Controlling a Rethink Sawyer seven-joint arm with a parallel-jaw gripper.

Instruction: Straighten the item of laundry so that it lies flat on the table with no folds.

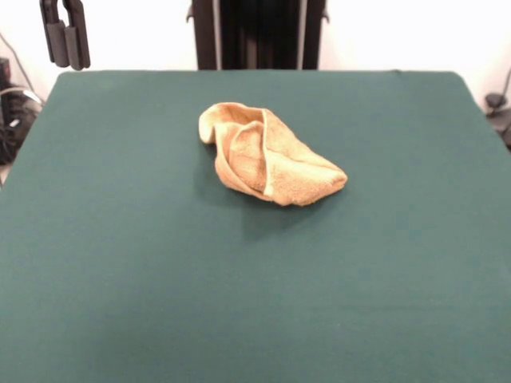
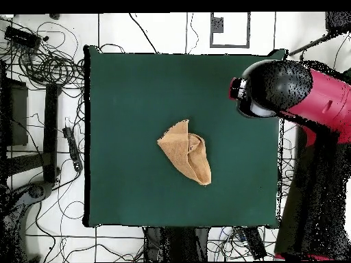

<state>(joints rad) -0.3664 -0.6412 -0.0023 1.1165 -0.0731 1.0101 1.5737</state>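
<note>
A: Where is the claw?
B: It hangs over the table's far edge, near a corner. It holds nothing, and the fingers sit close together.
A: And the towel?
B: It lies crumpled near the table's middle, folded over itself, well apart from the claw.

- The table lies bare on every side of the towel, the only thing standing on it.
- The gripper hangs off one far corner, well apart from the towel.
- Overhead, the arm overhangs one table edge.
</note>
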